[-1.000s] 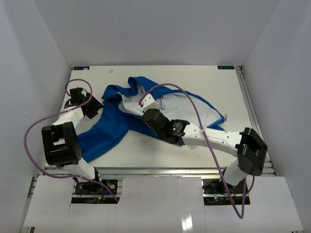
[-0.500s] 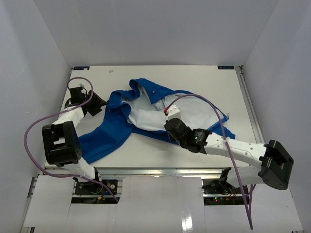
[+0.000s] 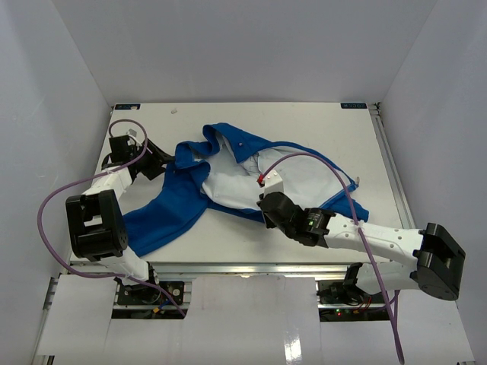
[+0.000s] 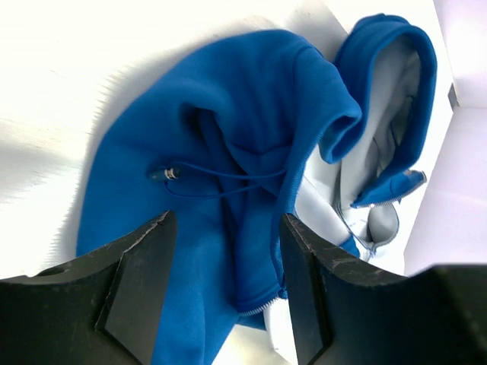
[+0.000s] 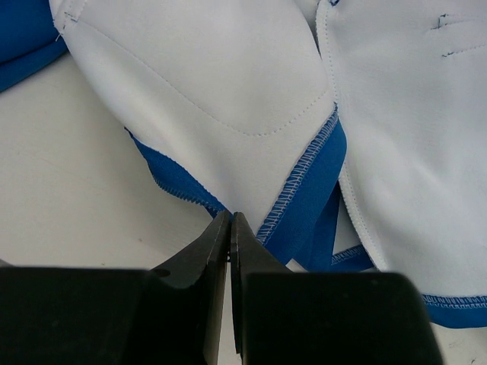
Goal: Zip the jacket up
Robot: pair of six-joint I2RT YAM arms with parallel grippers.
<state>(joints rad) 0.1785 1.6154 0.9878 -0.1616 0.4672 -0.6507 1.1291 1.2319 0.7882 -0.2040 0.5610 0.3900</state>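
The bright-blue jacket [image 3: 163,209] lies open on the table with its pale lining [image 3: 228,182] facing up and one sleeve trailing to the near left. My right gripper [image 3: 266,207] is at the jacket's near edge. In the right wrist view its jaws [image 5: 230,220] are shut, with the tips on the blue stitched edge [image 5: 179,186] just below the lining [image 5: 228,76]. My left gripper [image 3: 157,163] is open at the jacket's left side. In the left wrist view it [image 4: 224,304] straddles a fold of blue cloth [image 4: 228,114] with a stitched edge [image 4: 255,306] and a drawstring [image 4: 221,176].
The white table [image 3: 319,129] is boxed in by white walls on three sides. A metal rail [image 3: 388,167] runs along its right edge. Purple cables [image 3: 312,156] loop over both arms. The right arm stretches low along the near edge.
My right gripper has moved right and toward the near edge, and the jacket's edge and lining have spread with it. My left gripper has edged toward the jacket's shoulder.
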